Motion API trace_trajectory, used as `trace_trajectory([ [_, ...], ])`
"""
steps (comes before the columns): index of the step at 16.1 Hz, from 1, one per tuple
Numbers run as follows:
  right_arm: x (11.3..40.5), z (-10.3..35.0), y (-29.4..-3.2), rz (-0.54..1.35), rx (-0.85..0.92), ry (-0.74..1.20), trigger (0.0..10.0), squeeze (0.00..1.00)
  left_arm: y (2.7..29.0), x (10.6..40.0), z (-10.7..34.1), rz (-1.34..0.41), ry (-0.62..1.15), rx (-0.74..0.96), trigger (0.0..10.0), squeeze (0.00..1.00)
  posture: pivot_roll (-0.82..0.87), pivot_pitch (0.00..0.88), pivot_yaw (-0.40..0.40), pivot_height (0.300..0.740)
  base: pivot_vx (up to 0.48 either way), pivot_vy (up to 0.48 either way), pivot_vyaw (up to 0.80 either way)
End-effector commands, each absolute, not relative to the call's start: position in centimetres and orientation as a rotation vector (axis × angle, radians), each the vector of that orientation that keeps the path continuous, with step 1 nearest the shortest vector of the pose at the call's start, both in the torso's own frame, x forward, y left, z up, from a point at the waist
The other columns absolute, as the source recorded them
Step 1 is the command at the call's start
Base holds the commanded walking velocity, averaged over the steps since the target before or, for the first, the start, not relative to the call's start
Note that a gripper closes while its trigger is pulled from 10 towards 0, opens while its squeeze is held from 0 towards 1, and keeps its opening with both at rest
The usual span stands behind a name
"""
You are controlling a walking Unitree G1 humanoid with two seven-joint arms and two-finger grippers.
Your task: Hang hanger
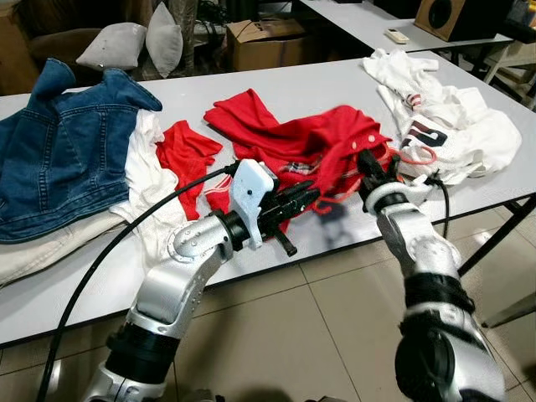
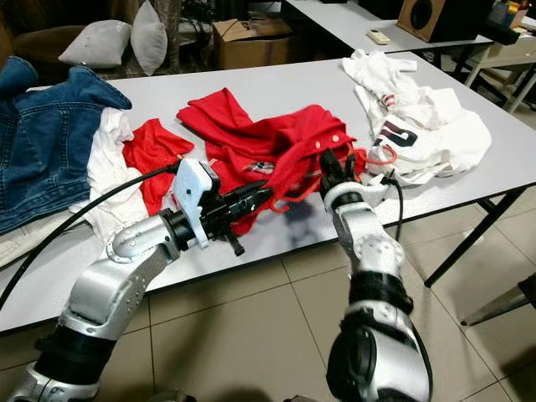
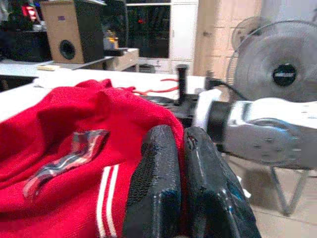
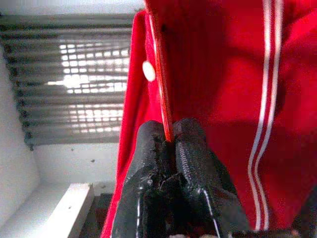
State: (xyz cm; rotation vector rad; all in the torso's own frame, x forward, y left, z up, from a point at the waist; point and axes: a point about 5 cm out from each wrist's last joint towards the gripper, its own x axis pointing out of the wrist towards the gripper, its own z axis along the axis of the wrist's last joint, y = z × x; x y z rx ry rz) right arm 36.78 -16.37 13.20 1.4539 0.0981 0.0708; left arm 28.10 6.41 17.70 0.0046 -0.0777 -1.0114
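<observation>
- Two hands are on the red shirt (image 1: 293, 138), which lies crumpled at the middle of the grey bench (image 1: 327, 239); no rail or hook to hang anything from is visible, so I judge the task barely begun.
- The red hanger (image 1: 416, 154) is the task's thing: a thin red loop of it pokes out at the red shirt's right edge, held up in front of the white shirt (image 1: 456, 126) just beside. How far it runs inside the red shirt cannot be told.
- Left to do, by my reading: get the hanger seated in the shirt, lift the pair off the bench, and carry it to a place to hang.
- The right hand (image 1: 371, 170) sits at the red shirt's right edge, near the white snap buttons. In the right wrist view its fingers (image 4: 195, 153) are pressed together on a thin red edge that rises between them; whether that edge is hanger or shirt hem, I cannot tell.
- The left hand (image 3: 173, 148) is at the shirt's near edge, its two fingers closed together against the red fabric, seemingly pinching a fold.
- A denim jacket (image 1: 63, 151) lies well apart, left of the red shirt.
</observation>
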Motion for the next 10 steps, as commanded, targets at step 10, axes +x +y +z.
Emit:
trace_trajectory([
  [10, 37.6, 13.3, -15.0, 0.041, 1.370, 0.119, 10.0, 0.00, 4.6, 27.2, 18.9, -1.134, -0.065, -0.020, 0.0, 0.00, -0.02, 0.000, -0.034, 0.740, 0.000, 0.000, 0.00],
])
